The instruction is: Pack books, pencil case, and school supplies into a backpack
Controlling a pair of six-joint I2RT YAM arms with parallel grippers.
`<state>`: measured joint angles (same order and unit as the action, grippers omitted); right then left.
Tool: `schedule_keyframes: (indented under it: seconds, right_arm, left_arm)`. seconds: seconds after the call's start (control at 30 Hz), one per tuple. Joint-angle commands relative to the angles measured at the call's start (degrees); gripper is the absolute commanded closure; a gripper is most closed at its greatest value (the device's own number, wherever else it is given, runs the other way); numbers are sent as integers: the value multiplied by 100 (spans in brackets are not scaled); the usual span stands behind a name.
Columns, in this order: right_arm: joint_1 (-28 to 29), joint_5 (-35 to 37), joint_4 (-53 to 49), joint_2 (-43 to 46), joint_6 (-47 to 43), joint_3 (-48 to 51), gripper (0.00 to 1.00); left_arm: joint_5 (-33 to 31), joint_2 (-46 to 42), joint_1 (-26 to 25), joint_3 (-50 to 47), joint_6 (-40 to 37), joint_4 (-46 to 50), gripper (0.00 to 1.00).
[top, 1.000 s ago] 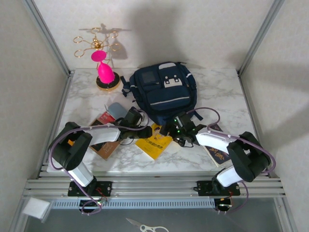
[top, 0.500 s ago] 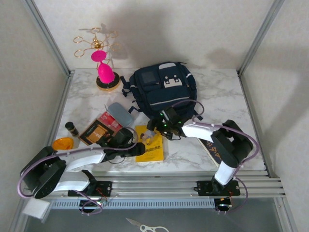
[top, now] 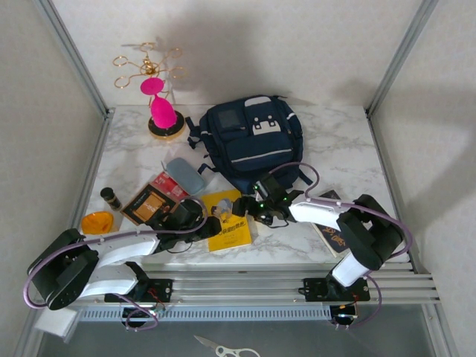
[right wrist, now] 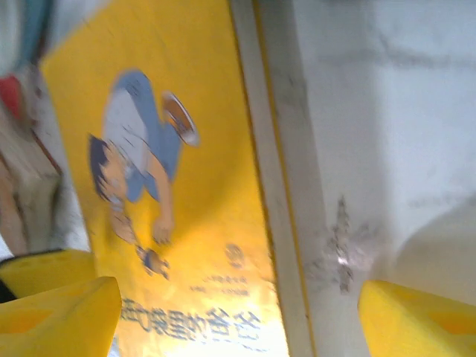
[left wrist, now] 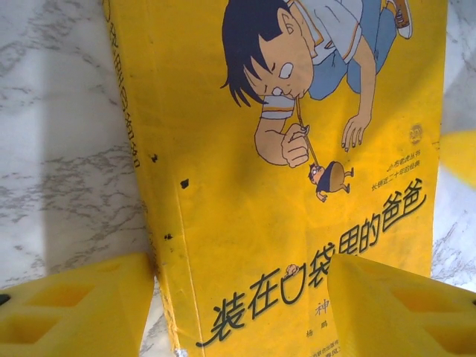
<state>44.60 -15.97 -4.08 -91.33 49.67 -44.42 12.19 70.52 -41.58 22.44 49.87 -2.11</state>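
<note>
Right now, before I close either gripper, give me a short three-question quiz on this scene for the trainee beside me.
1. True or false: the yellow paperback with cartoon figures lies on the white marble-patterned table, outside the large navy-blue fabric backpack.
2. Where does the dark-covered paperback lie? A) partly beneath the right arm; B) inside the backpack; C) on top of the yellow paperback.
3. Fill in: the left gripper and the right gripper both stand ____ over the yellow paperback.

Key: 1 true; 2 A; 3 open.
</note>
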Motion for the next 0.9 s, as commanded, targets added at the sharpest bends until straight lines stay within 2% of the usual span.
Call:
schedule_keyframes:
  seconds: [0.0,0.13,0.37,0.53,0.87]
  right_arm:
    - [162,-231,320,-116,-30,10,17]
    - [294,-491,658,-331,-58,-96,25]
    - [510,-341,263,-132,-337,-527,39]
    - [531,-243,-146,85,-502,-602,51]
    - [558,-239,-396,417,-510,-476,75]
  left_arm:
    - [-120,116,-34,59,102,-211,37]
    - [28,210,-44,69,111,-261,39]
    - [-89,184,-43,-11,141,-55,43]
    - [-450,-12,-44,-73,208,194,44]
    - [-531,102,-45,-17,174,193,45]
